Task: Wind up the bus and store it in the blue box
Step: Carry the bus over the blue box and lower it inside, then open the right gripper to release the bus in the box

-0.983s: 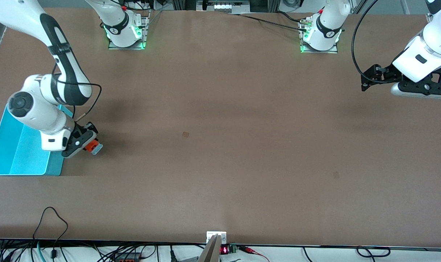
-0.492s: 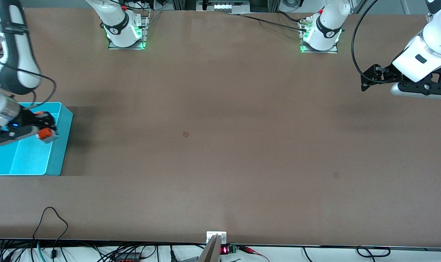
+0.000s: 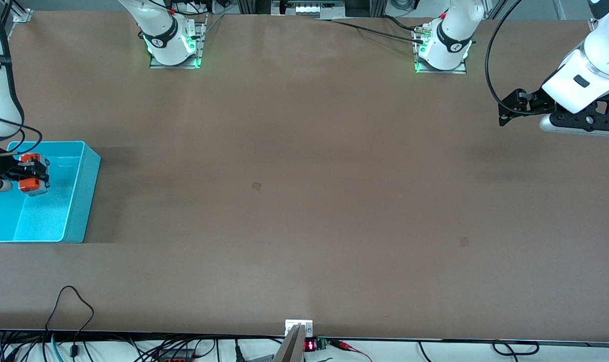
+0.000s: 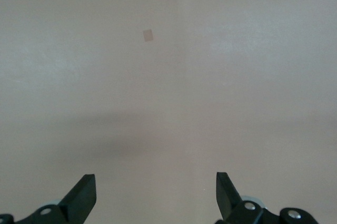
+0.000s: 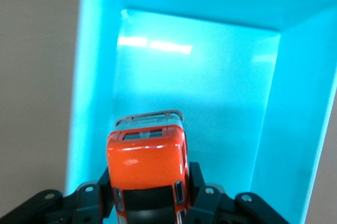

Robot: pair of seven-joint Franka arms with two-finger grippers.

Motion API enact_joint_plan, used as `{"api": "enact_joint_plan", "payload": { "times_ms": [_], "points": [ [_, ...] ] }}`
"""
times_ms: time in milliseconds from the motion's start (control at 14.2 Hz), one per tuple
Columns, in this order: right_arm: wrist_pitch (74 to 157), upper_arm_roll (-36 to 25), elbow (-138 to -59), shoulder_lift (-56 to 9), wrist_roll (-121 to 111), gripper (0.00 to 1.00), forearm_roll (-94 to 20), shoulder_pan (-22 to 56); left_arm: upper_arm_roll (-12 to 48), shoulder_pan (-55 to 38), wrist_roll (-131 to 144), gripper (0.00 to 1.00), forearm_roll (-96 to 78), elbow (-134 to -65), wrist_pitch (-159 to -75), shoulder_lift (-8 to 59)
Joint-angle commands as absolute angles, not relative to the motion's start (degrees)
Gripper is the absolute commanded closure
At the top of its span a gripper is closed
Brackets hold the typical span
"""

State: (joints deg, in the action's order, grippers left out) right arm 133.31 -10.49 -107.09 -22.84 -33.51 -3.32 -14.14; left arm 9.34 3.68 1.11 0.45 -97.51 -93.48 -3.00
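Note:
The small orange bus [image 3: 32, 174] with dark windows is held in my right gripper [image 3: 33, 173], which is shut on it and holds it in the air over the light blue box [image 3: 81, 201] at the right arm's end of the table. In the right wrist view the bus [image 5: 149, 168] sits between the black fingers [image 5: 197, 182], above the box's bare floor [image 5: 210, 92]. My left gripper [image 3: 508, 108] is open and empty, waiting above the table at the left arm's end; its fingertips [image 4: 84, 195] show over bare table.
The brown table [image 3: 304, 201] carries a small square mark [image 3: 256, 185] near its middle. Cables and a small device [image 3: 309, 344] lie along the table's edge nearest the front camera. The arm bases [image 3: 173, 45] stand at the edge farthest from it.
My right gripper carried the bus from the table beside the box up and over the box's wall; it now holds the bus over the box's interior. The left arm has not moved.

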Motion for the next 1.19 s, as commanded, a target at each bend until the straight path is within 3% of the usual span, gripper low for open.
{"api": "enact_joint_plan", "payload": {
  "times_ms": [0,843,983,1124],
  "points": [
    [138.3,-11.0,-104.1,-27.9,-30.8,1.0,-4.5,-15.1,9.5,3.4,1.8,0.0,0.5,-92.9,-92.1,0.2],
    [137.9,-10.9,-104.9,-33.0,-28.4,0.96,-6.4,-17.6,9.3,4.0,1.4,0.0,0.3,-92.4,-91.3,0.8],
    [137.8,-10.8,-104.9,-33.0,-28.6,0.8,-6.4,-17.5,9.1,4.2,1.3,0.0,0.1,-92.3,-91.3,0.9],
    [137.9,-10.7,-104.9,-33.0,-28.6,0.57,-6.4,-17.5,9.1,4.2,1.2,0.0,0.1,-92.4,-90.2,0.8]
  ]
}}
